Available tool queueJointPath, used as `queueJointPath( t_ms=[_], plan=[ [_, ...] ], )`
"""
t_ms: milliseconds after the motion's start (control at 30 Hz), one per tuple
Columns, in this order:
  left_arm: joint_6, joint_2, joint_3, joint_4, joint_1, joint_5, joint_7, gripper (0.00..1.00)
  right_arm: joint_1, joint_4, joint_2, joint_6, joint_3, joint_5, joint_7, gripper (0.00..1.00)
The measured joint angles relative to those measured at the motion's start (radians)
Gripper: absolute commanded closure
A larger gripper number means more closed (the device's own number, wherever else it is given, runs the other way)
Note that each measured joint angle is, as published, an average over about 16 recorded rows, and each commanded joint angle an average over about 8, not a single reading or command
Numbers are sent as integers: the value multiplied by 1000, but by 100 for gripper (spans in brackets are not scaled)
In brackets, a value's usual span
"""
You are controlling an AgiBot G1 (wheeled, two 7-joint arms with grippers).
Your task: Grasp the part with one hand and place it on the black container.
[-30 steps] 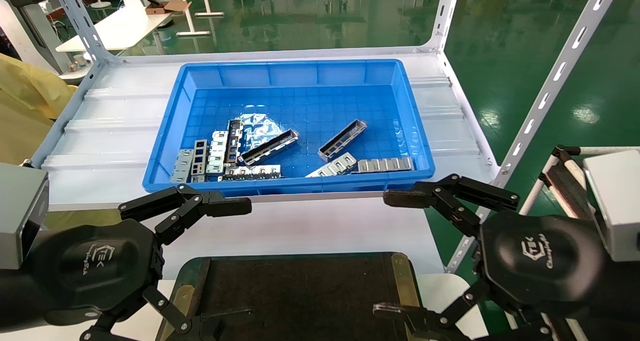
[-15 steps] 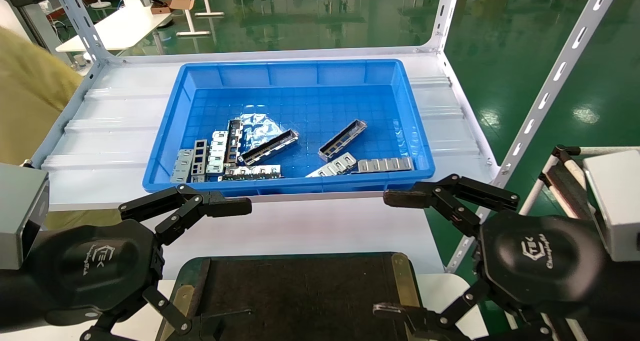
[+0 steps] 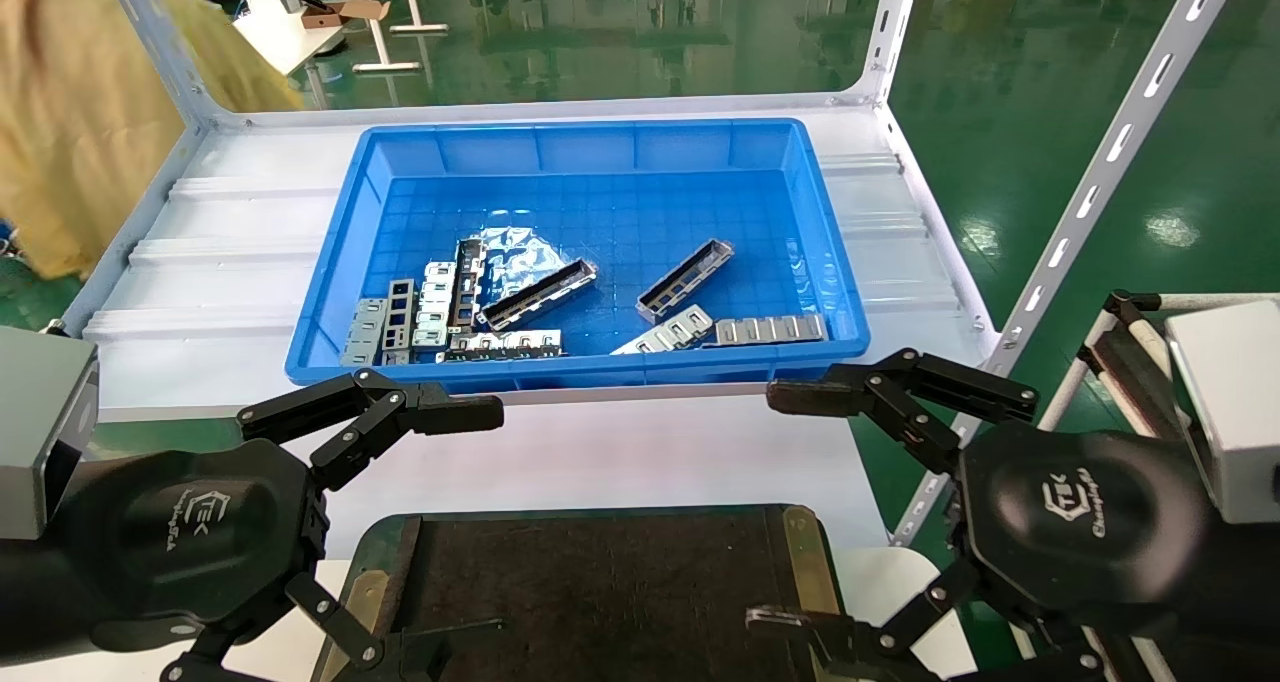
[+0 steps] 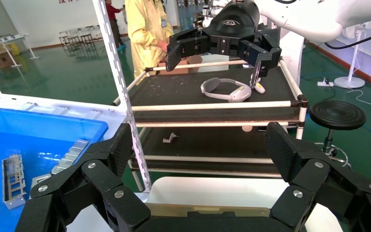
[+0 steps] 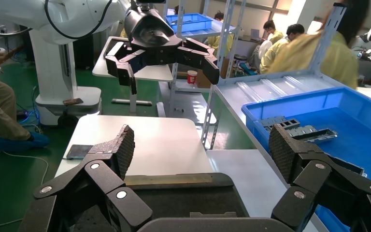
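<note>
The part [image 3: 685,280], a slim grey channel bar with cutouts, lies slanted in the blue bin [image 3: 600,137], right of centre. A darker look-alike bar [image 3: 537,294] lies to its left. The black container [image 3: 600,582] sits at the near edge, brass strips along its sides. My left gripper [image 3: 470,522] hangs open over the container's left side, also seen in its own wrist view [image 4: 200,145]. Over the right side, my right gripper [image 3: 780,507] is open too, with nothing between its fingers [image 5: 202,147]. Both hands are well short of the bin.
Flat silver tabbed strips [image 3: 770,329] and several more pieces [image 3: 420,312] lie in the bin. Slotted white rack posts [image 3: 1090,182] rise at the shelf's corners. A person in yellow [image 3: 90,112] stands at the back left. A trolley with headphones [image 4: 224,89] stands to the right.
The person in yellow at the back left has moved further into view. Neither arm nor any part has moved.
</note>
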Motion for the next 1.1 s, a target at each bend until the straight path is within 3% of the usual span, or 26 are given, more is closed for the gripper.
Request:
queueJointPath(
  t_ms=[700, 1100],
  plan=[
    [-49, 9, -7, 0, 5, 24, 25, 0, 1, -1, 0, 0, -1, 0, -1, 0],
    [-133, 71, 11, 41, -27, 98, 61, 0, 1, -1, 0, 0, -2, 1, -1, 0]
  ],
)
